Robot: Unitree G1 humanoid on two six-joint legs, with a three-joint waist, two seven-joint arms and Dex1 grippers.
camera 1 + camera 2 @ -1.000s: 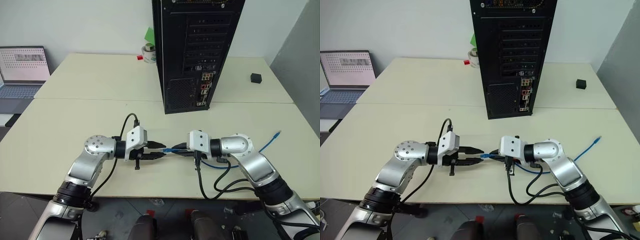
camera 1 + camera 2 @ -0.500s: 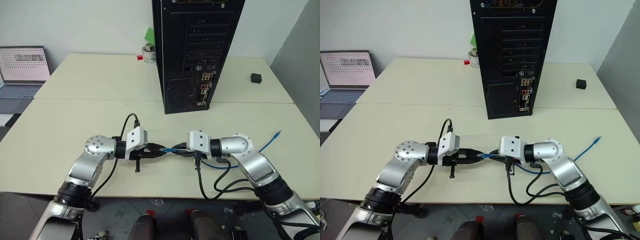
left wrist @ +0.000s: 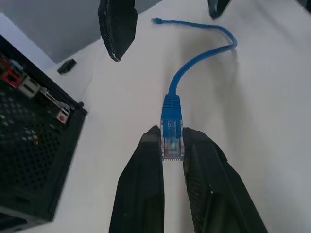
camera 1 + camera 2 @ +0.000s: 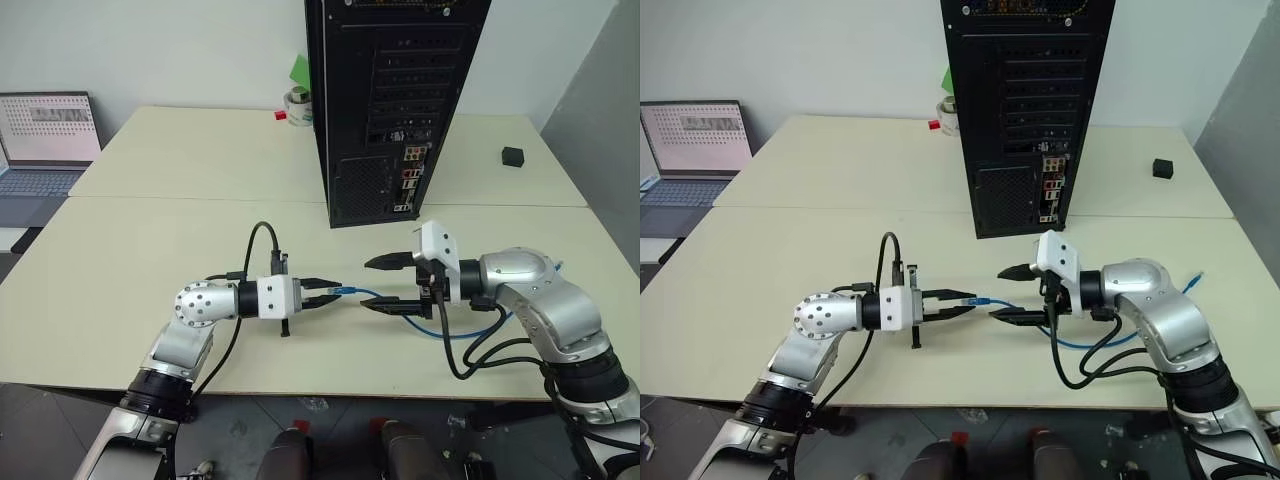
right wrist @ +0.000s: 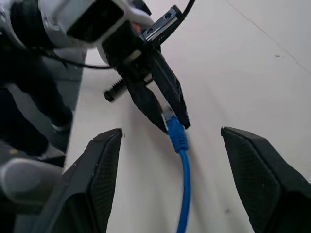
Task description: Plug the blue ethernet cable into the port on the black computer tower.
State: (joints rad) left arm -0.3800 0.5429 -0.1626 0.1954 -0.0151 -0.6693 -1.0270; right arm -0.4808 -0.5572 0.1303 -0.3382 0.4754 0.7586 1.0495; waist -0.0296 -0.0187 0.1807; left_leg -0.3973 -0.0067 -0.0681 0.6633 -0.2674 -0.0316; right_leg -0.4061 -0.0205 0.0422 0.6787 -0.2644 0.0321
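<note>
Blue ethernet cable (image 3: 194, 60) plug partly inside left claw (image 3: 172, 148)

Illumination is bright, even and diffuse, with no hard glare on the cream table (image 4: 150, 240). Shadows are soft: a faint one lies under the blue ethernet cable (image 3: 204, 56) in the left wrist view. The black computer tower (image 4: 385, 100) reads dark, with rear detail still legible. Head views are sharp across the frame. In the right wrist view the near fingers (image 5: 95, 174) are soft; the left gripper (image 5: 167, 114) beyond is slightly blurred.
</note>
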